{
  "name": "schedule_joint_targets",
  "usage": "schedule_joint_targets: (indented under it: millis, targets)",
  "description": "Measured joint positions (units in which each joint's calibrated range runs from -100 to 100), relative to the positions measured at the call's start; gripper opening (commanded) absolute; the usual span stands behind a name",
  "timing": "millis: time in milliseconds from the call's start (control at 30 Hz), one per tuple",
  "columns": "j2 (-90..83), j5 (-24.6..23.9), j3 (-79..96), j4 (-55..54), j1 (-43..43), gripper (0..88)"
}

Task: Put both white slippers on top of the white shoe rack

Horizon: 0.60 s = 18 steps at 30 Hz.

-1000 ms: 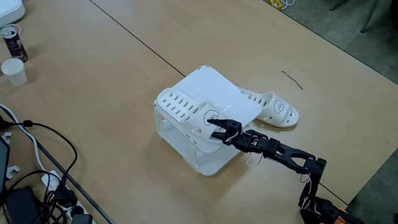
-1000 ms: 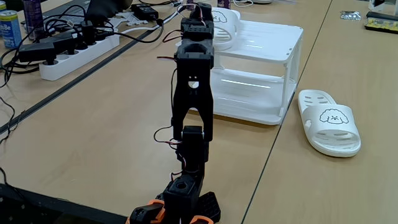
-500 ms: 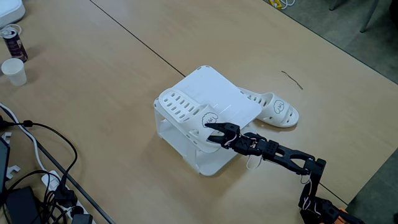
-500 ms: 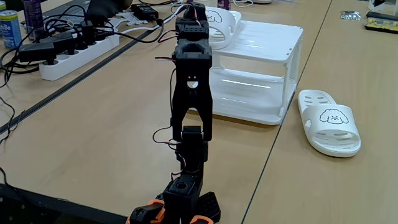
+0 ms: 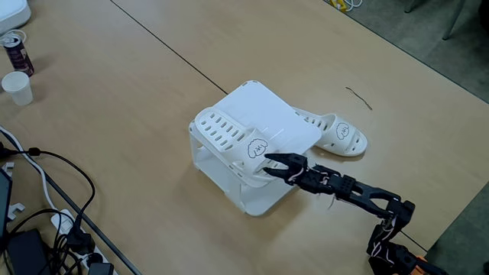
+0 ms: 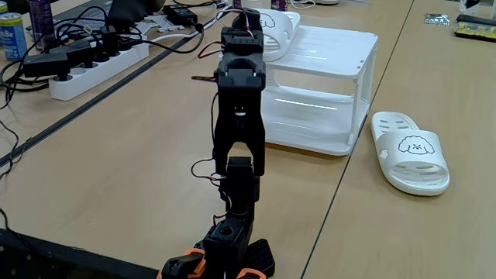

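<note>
A wide tan table [image 5: 137, 92] with a dark seam line fills a fixed view from above, with grey floor past its far edge. On it the white rack [image 5: 267, 114] stands with one slipper [image 5: 229, 137] lying along the left part of its flat top, rows of oval vent holes showing and a small cartoon face near the end toward the arm. The second slipper [image 5: 336, 134] lies on the table just to the right of the rack, its near end hidden behind the rack's top. The black gripper [image 5: 273, 164] reaches in from the lower right, its jaws parted and holding nothing, tips just beside the face end of the racked slipper; whether they touch it is hard to tell. At the left edge are a paper cup [image 5: 17, 88], a can [image 5: 15, 52] and a tangle of black cables [image 5: 46, 221], partly cut off. The arm's base is cut off at the bottom right. In the other fixed view, low on the table and behind the arm [image 6: 239, 147], the upright arm covers the gripper, so its jaws cannot be judged there. The rack [image 6: 325, 85] shows see-through sides and a lower shelf; the slipper [image 6: 271, 31] on its top is partly hidden by the arm. The other slipper [image 6: 411, 151] lies on the table to the right of the rack, apart from it, with its face clear. A power strip [image 6: 93, 66] with cables lies at the left.
</note>
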Motion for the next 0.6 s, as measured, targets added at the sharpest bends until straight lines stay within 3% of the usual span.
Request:
schedule_joint_targets:
  millis: [300,600]
  targets:
    - [-13.0,0.0,6.6,0.0,7.1,21.6]
    - [-18.9,0.0,21.5,0.0,38.7,22.0]
